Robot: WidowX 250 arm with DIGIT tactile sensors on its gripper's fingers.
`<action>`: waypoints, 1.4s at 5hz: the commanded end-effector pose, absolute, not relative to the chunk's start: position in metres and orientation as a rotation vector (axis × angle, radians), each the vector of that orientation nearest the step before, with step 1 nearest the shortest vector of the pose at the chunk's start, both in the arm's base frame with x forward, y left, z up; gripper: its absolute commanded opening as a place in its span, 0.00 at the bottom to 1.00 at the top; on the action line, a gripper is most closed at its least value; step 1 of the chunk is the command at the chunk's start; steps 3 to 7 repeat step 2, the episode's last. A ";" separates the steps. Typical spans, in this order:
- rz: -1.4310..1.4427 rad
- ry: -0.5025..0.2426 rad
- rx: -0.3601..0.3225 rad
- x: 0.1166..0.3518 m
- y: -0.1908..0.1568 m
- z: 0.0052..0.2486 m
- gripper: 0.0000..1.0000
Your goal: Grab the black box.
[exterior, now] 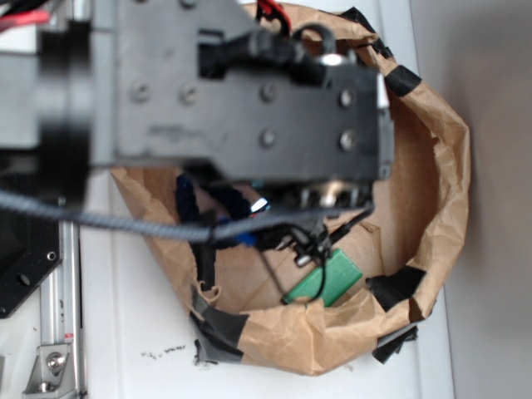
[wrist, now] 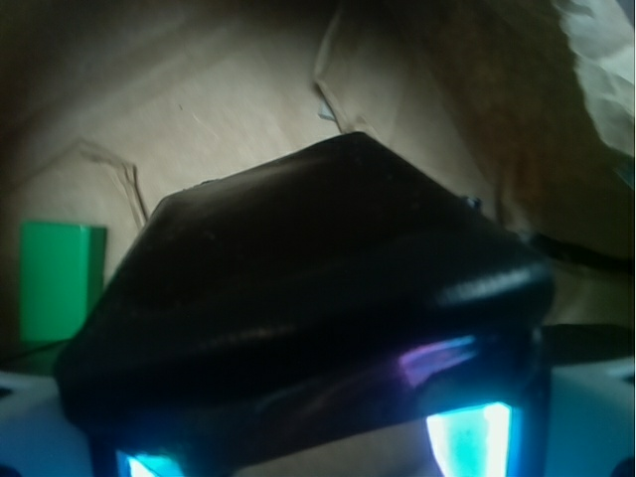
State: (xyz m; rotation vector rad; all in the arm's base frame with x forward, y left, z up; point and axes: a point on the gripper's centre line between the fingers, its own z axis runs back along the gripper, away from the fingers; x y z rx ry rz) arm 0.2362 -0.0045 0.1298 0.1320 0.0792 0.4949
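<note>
The black box [wrist: 308,288], glossy with rounded edges, fills most of the wrist view and sits tilted between my gripper's [wrist: 308,452] fingers. Their glowing cyan pads [wrist: 467,442] show at its lower left and lower right corners. Brown paper shows beneath the box's underside, so it looks raised off the floor. The gripper is shut on the box. In the exterior view the arm reaches down into the paper bag; the gripper [exterior: 224,218] is half hidden by arm and cables, and the box is hidden.
A flat green block [exterior: 327,280] [wrist: 60,283] lies on the bag floor beside the gripper. The crumpled brown paper bag wall [exterior: 445,174], patched with black tape, rings the workspace. A metal rail [exterior: 54,332] runs along the left.
</note>
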 end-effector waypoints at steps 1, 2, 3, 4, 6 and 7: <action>0.477 -0.052 0.091 0.235 0.009 0.160 0.00; 0.469 -0.060 0.084 0.237 0.008 0.157 0.00; 0.469 -0.060 0.084 0.237 0.008 0.157 0.00; 0.469 -0.060 0.084 0.237 0.008 0.157 0.00; 0.469 -0.060 0.084 0.237 0.008 0.157 0.00; 0.469 -0.060 0.084 0.237 0.008 0.157 0.00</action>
